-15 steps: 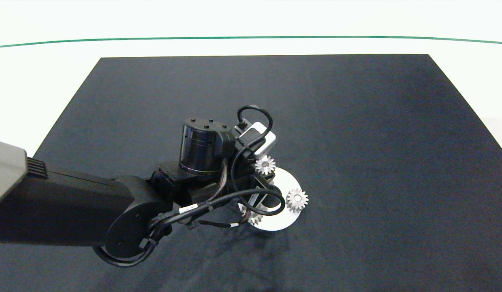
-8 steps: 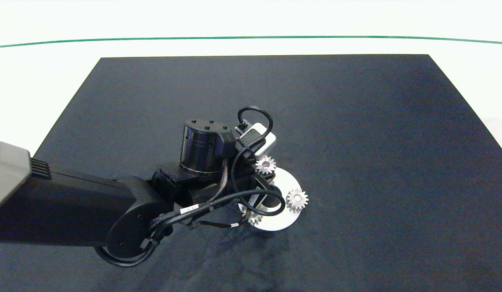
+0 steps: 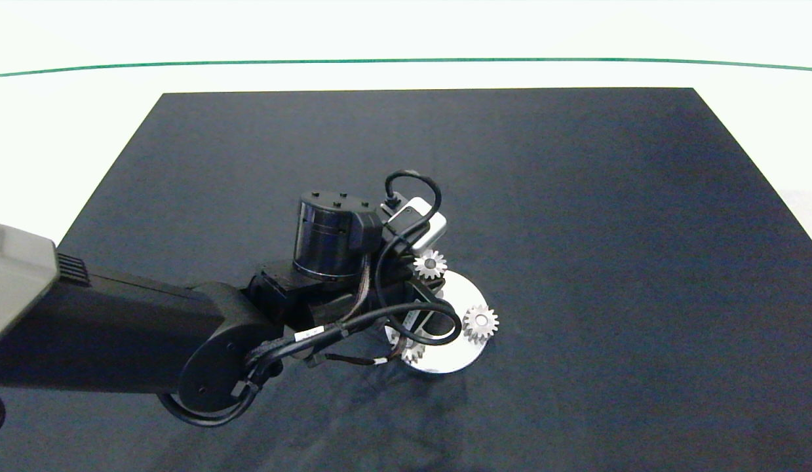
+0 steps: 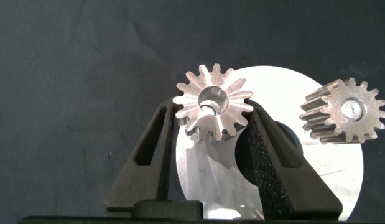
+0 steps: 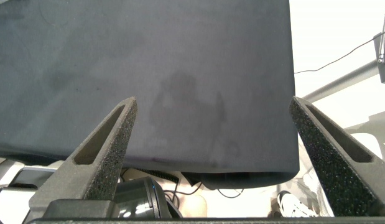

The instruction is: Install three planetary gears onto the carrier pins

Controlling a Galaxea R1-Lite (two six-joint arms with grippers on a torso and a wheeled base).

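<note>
- The left gripper (image 4: 212, 127), on the dark arm reaching in from the left, clamps a small silvery metal spur gear (image 4: 212, 107) between its grey fingers (image 4: 267, 155), over the flat white ring-shaped disc (image 4: 332, 165).
- A second identical gear (image 4: 344, 112) sits on the disc's edge; a third (image 3: 413, 353) lies partly hidden under cables.
- The right gripper (image 5: 211, 118) hangs spread wide above the dark mat (image 5: 142, 74), away from the work.

3 silvery planetary gears (image 3: 480, 322) sit at white disc's (image 3: 453, 359) rim; carrier pins mostly hidden.
</note>
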